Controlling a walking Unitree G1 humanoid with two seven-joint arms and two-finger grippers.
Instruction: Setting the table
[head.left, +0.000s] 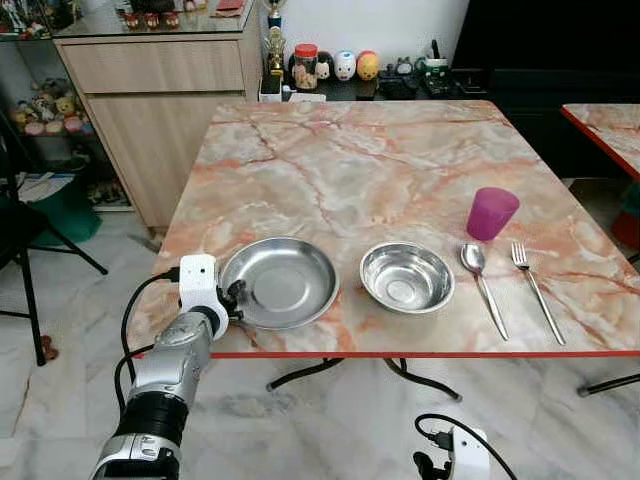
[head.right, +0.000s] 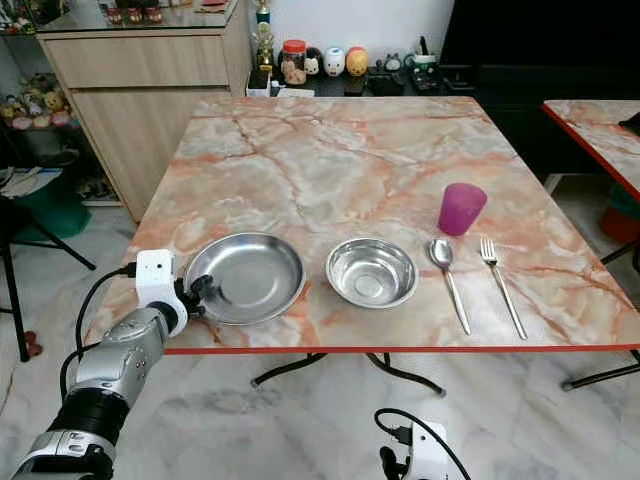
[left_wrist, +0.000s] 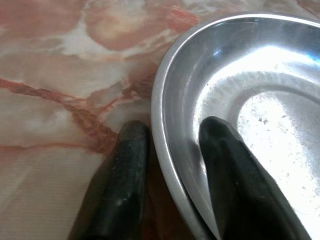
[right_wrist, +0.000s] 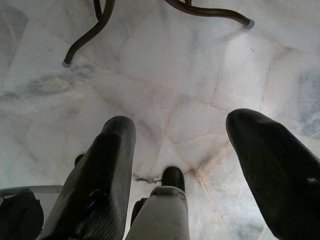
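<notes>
1. Marble-pattern table (head.left: 400, 160), pink/cream top with a red edge, square to the robot. White marble floor (right_wrist: 165, 85) beneath, with the table's dark curved legs (right_wrist: 87, 37) on it.
2. Wooden cabinet (head.left: 150, 110) stands beyond the table's far-left corner. A low shelf behind the table holds a jar and small figurines (head.left: 345, 65).
3. Left arm (head.left: 165, 375) reaches up to the near-left table edge. Right arm hangs low by the floor; its white wrist housing (head.left: 465, 450) sits at the bottom of the head view.
4. Steel plate (head.left: 280, 282), shallow and round, sits near the front-left edge of the table.
5. Steel bowl (head.left: 407, 276), just right of the plate, not touching it.
6. Purple cup (head.left: 492, 213), upright, behind the cutlery on the right.
7. Fork (head.left: 537, 290) is rightmost; spoon (head.left: 484, 285) lies between the bowl and the fork, parallel to it, handles toward the robot.
8. Left gripper (left_wrist: 172, 145) is narrow, straddling the plate's left rim: one finger (left_wrist: 225, 165) inside the plate, the other on the tabletop outside. Not yet pinching the rim.
9. Right gripper (right_wrist: 182, 150) spread wide, holding nothing, pointing at the floor.
</notes>
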